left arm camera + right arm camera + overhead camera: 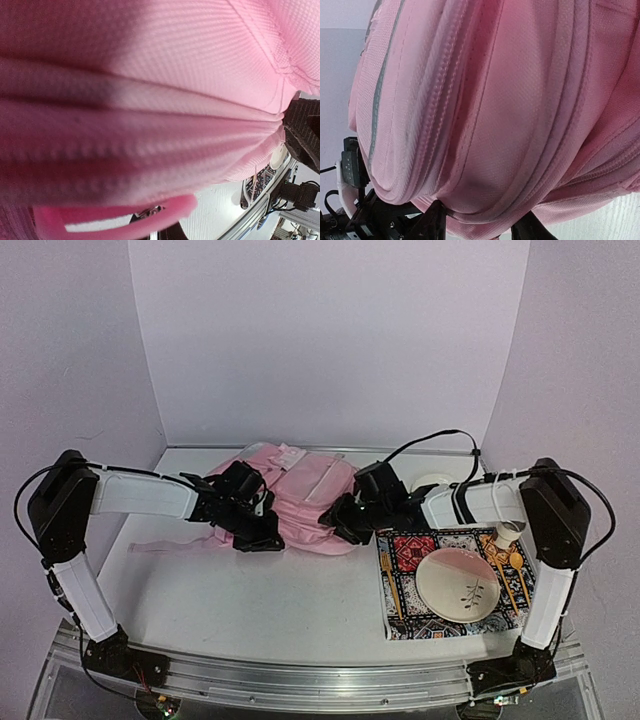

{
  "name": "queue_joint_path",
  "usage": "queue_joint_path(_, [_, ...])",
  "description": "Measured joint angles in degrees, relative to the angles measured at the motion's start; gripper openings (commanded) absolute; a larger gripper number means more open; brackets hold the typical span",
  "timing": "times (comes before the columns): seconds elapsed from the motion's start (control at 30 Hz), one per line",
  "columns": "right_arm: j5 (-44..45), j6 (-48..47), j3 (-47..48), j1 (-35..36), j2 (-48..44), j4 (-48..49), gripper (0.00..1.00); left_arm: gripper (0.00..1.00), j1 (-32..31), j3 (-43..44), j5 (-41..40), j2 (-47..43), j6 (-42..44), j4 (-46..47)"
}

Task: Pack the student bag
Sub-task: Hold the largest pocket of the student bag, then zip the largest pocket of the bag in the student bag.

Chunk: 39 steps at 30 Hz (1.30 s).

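The student bag (300, 490), a soft pink backpack, lies at the back middle of the table between both arms. My left gripper (262, 533) is at its near-left edge. In the left wrist view pink fabric (160, 100) fills the frame and a pink loop (150, 220) crosses the nearly hidden jaws, which are shut on the bag's edge. My right gripper (338, 525) is at the bag's near-right edge. A fold of the bag (485, 150) bulges between its two dark fingers (432, 225), which press on it from both sides.
A patterned mat (400, 618) lies at the front right with a pink-and-cream plate (457, 580) on it, a wooden fork (390, 585) to the plate's left and wooden spoons (512, 575) to its right. A white bowl (510, 532) stands behind them. A bag strap (165, 545) trails left.
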Motion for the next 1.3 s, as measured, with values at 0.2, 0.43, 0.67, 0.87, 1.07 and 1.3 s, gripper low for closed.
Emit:
queue_joint_path(0.2, [-0.3, 0.3, 1.2, -0.6, 1.5, 1.0, 0.00, 0.00, 0.0, -1.7, -1.2, -0.5, 0.3, 0.3])
queue_joint_path(0.43, [-3.3, -1.6, 1.5, -3.4, 1.6, 1.4, 0.00, 0.00, 0.8, -4.6, -3.5, -3.1, 2.3, 0.2])
queue_joint_path(0.67, [-8.3, -4.7, 4.1, -6.1, 1.7, 0.1, 0.00, 0.02, 4.2, -7.0, -6.9, -5.5, 4.3, 0.5])
queue_joint_path(0.87, [-11.2, -7.3, 8.5, -6.8, 4.5, -2.4, 0.17, 0.17, 4.6, -7.0, -10.0, -5.5, 5.0, 0.1])
queue_joint_path(1.07, [-11.4, -11.8, 9.3, -9.1, 5.7, -3.5, 0.49, 0.24, 6.1, -7.4, -14.8, -5.6, 5.9, -1.9])
queue_joint_path(1.3, [-9.9, -17.1, 6.7, -12.4, 2.6, -3.9, 0.71, 0.43, 7.6, -10.9, -17.6, -7.5, 4.7, -1.8])
